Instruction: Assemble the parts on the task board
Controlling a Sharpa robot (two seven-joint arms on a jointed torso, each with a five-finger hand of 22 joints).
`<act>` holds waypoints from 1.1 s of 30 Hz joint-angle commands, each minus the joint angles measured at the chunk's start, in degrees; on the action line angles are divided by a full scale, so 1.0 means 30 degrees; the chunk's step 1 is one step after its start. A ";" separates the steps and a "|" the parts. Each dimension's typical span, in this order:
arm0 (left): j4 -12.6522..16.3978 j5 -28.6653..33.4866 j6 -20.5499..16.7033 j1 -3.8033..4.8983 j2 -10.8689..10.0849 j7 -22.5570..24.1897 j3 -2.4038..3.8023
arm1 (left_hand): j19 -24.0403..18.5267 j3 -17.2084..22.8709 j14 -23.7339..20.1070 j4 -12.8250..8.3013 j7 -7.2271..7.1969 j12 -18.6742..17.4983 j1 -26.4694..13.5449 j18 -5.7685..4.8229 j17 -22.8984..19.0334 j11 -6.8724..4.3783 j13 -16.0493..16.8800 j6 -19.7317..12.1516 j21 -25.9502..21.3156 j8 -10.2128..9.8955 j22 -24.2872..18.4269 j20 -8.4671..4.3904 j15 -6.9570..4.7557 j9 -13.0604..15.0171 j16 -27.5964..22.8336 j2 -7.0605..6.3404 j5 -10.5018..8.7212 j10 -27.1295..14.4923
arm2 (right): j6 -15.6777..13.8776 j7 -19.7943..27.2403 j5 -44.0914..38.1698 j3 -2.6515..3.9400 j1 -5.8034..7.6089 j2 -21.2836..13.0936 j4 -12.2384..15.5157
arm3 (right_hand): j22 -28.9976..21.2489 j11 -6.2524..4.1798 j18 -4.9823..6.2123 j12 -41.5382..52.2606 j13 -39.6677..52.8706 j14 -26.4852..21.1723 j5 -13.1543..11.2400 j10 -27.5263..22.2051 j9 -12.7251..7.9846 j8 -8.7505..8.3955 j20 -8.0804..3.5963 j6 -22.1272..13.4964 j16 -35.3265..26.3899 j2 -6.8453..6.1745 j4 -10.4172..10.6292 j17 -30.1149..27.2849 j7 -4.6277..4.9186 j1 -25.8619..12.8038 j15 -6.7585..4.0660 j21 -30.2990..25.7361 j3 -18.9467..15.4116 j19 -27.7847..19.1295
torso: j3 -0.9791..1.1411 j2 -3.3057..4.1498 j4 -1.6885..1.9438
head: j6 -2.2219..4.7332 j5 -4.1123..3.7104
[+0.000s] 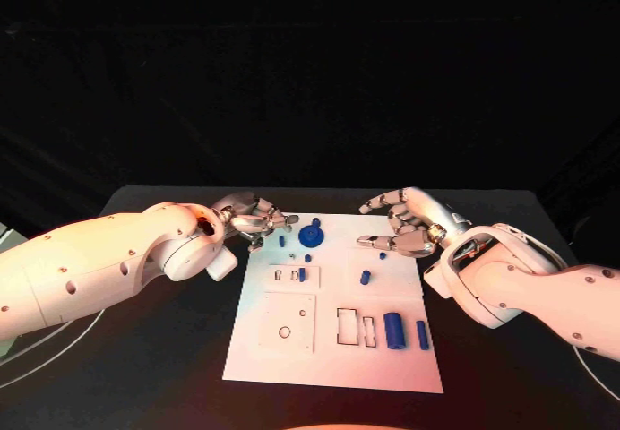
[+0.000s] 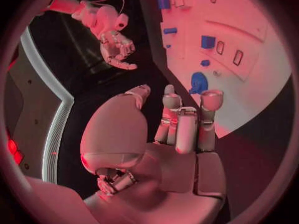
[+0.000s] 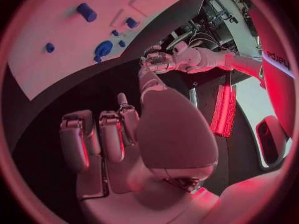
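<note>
On the black surface (image 1: pixel 155 358): white task board (image 1: pixel 323 367), centred.
Parts: blue parts (image 1: pixel 392 326) lie across the board.
Left robot hand (image 1: pixel 254 219): fingers curled, empty, at board's far left corner.
Right robot hand (image 1: pixel 403 222): spread, empty, above far right edge.

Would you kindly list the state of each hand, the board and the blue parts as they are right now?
left hand: holds nothing, fingers curled, at the board's far left corner.
right hand: holds nothing, fingers apart, at the board's far right edge.
task board: flat on the table.
round blue part: on the board's far end.
two blue cylinders: lying side by side on the board.
</note>
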 commanded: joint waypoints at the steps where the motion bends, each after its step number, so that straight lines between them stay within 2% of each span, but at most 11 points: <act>1: -0.0439 -0.3954 0.3543 0.0292 0.0491 -0.3780 0.0015 | 0.0353 -0.0067 0.0764 -0.0005 -0.0141 0.0296 0.0201 -0.0397 0.1279 -0.0070 0.0343 -0.0050 0.0364 0.0302 0.0597 -0.0075 -0.0219 0.0354 0.0178 0.0090 0.0067 0.0267 | 0.0186 0.0806 0.2060 0.0003 0.0096 -0.0261 -0.0136 | 0.5017 -0.0118 -0.0273 0.0099 0.1905 0.1927 0.0511 0.0017 0.0023 0.0121 0.0029 0.0208 -0.0045 0.0196 0.0008 0.4767 -0.0076 -0.0083 -0.0008 0.0085 0.0131 0.1964 | 0.0046 -0.0092 0.0026 | -0.0073 0.0012; 4: -0.1032 -0.4585 0.4592 0.0606 0.1125 -0.4668 0.0002 | 0.0559 -0.0080 0.0858 0.0026 -0.0166 0.0388 0.0224 -0.0460 0.1514 -0.0097 0.0445 -0.0066 0.0556 0.0387 0.0935 -0.0105 -0.0247 0.0470 0.0277 0.0143 0.0062 0.0356 | 0.0265 0.0793 0.2505 0.0007 0.0158 -0.0422 -0.0425 | 0.5017 -0.0154 -0.0273 0.0130 0.1892 0.1927 0.1419 0.0037 -0.0012 0.0155 -0.0019 0.0246 -0.0046 0.0230 -0.0007 0.4768 -0.0109 -0.0124 -0.0050 0.0085 -0.0216 0.1964 | 0.0068 -0.0099 0.0017 | -0.0165 0.0022; 7: -0.1490 -0.4893 0.5394 0.0839 0.1692 -0.5291 -0.0034 | 0.0603 -0.0116 0.0860 0.0054 -0.0165 0.0355 0.0171 -0.0473 0.1499 -0.0099 0.0382 -0.0102 0.0606 0.0414 0.1005 -0.0119 -0.0255 0.0528 0.0274 0.0159 0.0051 0.0334 | 0.0351 0.0728 0.2706 0.0010 0.0197 -0.0500 -0.0630 | 0.5017 -0.0155 -0.0273 0.0128 0.1889 0.1928 0.1444 0.0035 -0.0013 0.0157 -0.0021 0.0249 -0.0045 0.0238 -0.0007 0.4772 -0.0111 -0.0121 -0.0051 0.0085 -0.0231 0.1964 | 0.0084 -0.0105 0.0026 | -0.0211 -0.0082; 9: -0.1726 -0.5021 0.5895 0.0998 0.2050 -0.5643 -0.0085 | 0.0613 -0.0141 0.0865 0.0065 -0.0163 0.0359 0.0126 -0.0477 0.1507 -0.0099 0.0385 -0.0120 0.0624 0.0430 0.1026 -0.0126 -0.0257 0.0562 0.0278 0.0169 0.0043 0.0337 | 0.0414 0.0672 0.2776 0.0012 0.0213 -0.0535 -0.0720 | 0.5017 -0.0159 -0.0273 0.0142 0.1897 0.1925 0.1523 0.0047 -0.0016 0.0165 -0.0025 0.0258 -0.0051 0.0261 -0.0011 0.4758 -0.0115 -0.0103 -0.0055 0.0085 -0.0269 0.1964 | 0.0052 -0.0077 0.0037 | -0.0218 -0.0186; 14: -0.2157 -0.5340 0.6932 0.1354 0.2770 -0.6378 -0.0281 | 0.0895 -0.0387 0.1014 0.0088 -0.0182 0.0513 -0.0337 -0.0573 0.1909 -0.0113 0.0558 -0.0187 0.0930 0.0560 0.1537 -0.0159 -0.0271 0.0822 0.0446 0.0289 -0.0005 0.0462 | 0.0518 0.0503 0.2857 0.0015 0.0239 -0.0584 -0.0883 | 0.5017 -0.0162 -0.0273 0.0139 0.1890 0.1923 0.1599 0.0042 -0.0020 0.0168 -0.0030 0.0261 -0.0054 0.0272 -0.0015 0.4750 -0.0118 -0.0083 -0.0059 0.0085 -0.0305 0.1964 | 0.0056 -0.0067 0.0028 | -0.0347 -0.0167; 18: -0.2612 -0.5759 0.7525 0.1612 0.3340 -0.6729 -0.0545 | 0.0975 -0.0624 0.1066 0.0101 -0.0212 0.0580 -0.0752 -0.0600 0.2048 -0.0135 0.0619 -0.0220 0.1057 0.0644 0.1707 -0.0177 -0.0289 0.1012 0.0507 0.0406 -0.0047 0.0514 | 0.0577 0.0352 0.2881 0.0018 0.0265 -0.0614 -0.1021 | 0.5017 -0.0163 -0.0273 0.0123 0.1875 0.1921 0.1603 0.0027 -0.0021 0.0169 -0.0030 0.0261 -0.0057 0.0272 -0.0015 0.4745 -0.0118 -0.0082 -0.0059 0.0085 -0.0308 0.1964 | 0.0060 -0.0095 0.0067 | -0.0461 -0.0151; 22: -0.2959 -0.6101 0.8200 0.1718 0.3776 -0.6939 -0.0692 | 0.0992 -0.0787 0.1066 0.0104 -0.0232 0.0585 -0.1061 -0.0610 0.2054 -0.0148 0.0603 -0.0250 0.1116 0.0693 0.1783 -0.0186 -0.0299 0.1145 0.0509 0.0526 -0.0102 0.0504 | 0.0614 0.0195 0.2890 0.0022 0.0296 -0.0603 -0.1172 | 0.5017 -0.0163 -0.0273 0.0023 0.1782 0.1911 0.1635 -0.0069 -0.0027 0.0171 -0.0034 0.0260 -0.0074 0.0255 0.0001 0.4706 -0.0117 -0.0119 -0.0060 0.0085 -0.0391 0.1964 | 0.0062 -0.0078 0.0055 | -0.0521 -0.0117; 27: -0.3292 -0.6696 0.9323 0.1765 0.4146 -0.7217 -0.0788 | 0.0965 -0.1063 0.0972 0.0107 -0.0225 0.0420 -0.1565 -0.0619 0.1829 -0.0134 0.0366 -0.0372 0.1166 0.0711 0.1842 -0.0182 -0.0291 0.1328 0.0409 0.0699 -0.0267 0.0310 | 0.0481 0.0228 0.2893 0.0024 0.0349 -0.0576 -0.1357 | 0.4765 -0.0178 -0.0151 -0.1892 0.0068 0.1605 0.1729 -0.1772 -0.0096 0.0158 -0.0055 0.0152 -0.0585 0.0356 0.0017 0.3648 -0.0119 -0.0123 -0.0090 -0.0380 -0.0828 0.1720 | 0.0049 -0.0072 0.0027 | -0.0619 -0.0023; 30: -0.3464 -0.6962 0.9510 0.1777 0.4330 -0.7310 -0.0839 | 0.0952 -0.1072 0.0969 0.0103 -0.0225 0.0402 -0.1590 -0.0616 0.1826 -0.0134 0.0340 -0.0379 0.1161 0.0714 0.1830 -0.0181 -0.0289 0.1342 0.0406 0.0729 -0.0272 0.0290 | 0.0280 0.0272 0.2894 0.0025 0.0385 -0.0571 -0.1454 | 0.4361 -0.0197 0.0042 -0.2745 -0.0743 0.1402 0.1756 -0.2405 -0.0126 0.0184 -0.0074 0.0128 -0.0933 0.0412 0.0021 0.3027 -0.0135 -0.0092 -0.0107 -0.1141 -0.0974 0.1324 | 0.0049 -0.0058 0.0043 | -0.0648 -0.0011; 33: -0.3577 -0.7059 0.9511 0.1780 0.4455 -0.7342 -0.0860 | 0.0948 -0.1066 0.0962 0.0091 -0.0229 0.0422 -0.1596 -0.0617 0.1815 -0.0137 0.0372 -0.0379 0.1166 0.0725 0.1837 -0.0179 -0.0287 0.1368 0.0399 0.0795 -0.0256 0.0298 | 0.0114 0.0288 0.2895 0.0025 0.0406 -0.0558 -0.1509 | 0.4291 -0.0202 0.0075 -0.2829 -0.0829 0.1371 0.1762 -0.2457 -0.0127 0.0198 -0.0078 0.0139 -0.0986 0.0417 0.0022 0.2938 -0.0140 -0.0090 -0.0111 -0.1272 -0.0991 0.1256 | 0.0038 -0.0060 0.0034 | -0.0666 0.0010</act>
